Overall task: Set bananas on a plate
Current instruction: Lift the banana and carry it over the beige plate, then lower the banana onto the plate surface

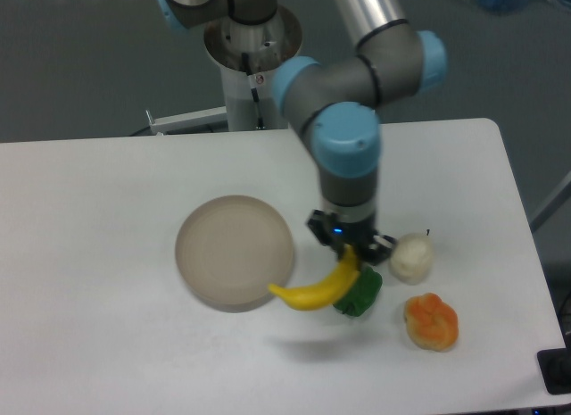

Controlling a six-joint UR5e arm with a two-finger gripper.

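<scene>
The yellow banana (319,286) hangs from my gripper (350,251), which is shut on its upper right end. The banana is lifted off the table; its shadow lies below it. Its free tip points left and reaches the plate's right edge. The beige plate (234,251) sits on the table just left of the gripper, with nothing in it.
A green object (359,293) lies under the banana's held end. A white lumpy object (412,257) sits right of the gripper. An orange-brown bread roll lies at the front right. The arm's base (250,58) stands at the back edge.
</scene>
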